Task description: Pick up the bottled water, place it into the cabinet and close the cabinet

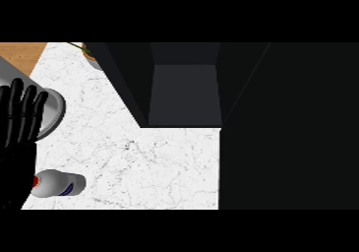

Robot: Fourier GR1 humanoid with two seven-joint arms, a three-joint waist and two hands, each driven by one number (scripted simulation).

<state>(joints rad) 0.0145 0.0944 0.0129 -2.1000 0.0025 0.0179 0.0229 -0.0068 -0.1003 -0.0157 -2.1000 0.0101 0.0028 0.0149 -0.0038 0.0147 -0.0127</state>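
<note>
The bottled water (58, 183) stands upright at the near left of the marble counter (160, 167), beside the left hand (15, 123) (fingers straight, holding nothing). Likely light and smooth; grasp mid-body.

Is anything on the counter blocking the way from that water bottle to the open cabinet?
Nothing visible: bare counter lies between the bottle and the open cabinet. The grey object sits off to the left.

I see the bottled water (58, 183) standing upright near the counter (160, 167) front-left corner, the open cabinet (183, 88) along its back edge.
</note>
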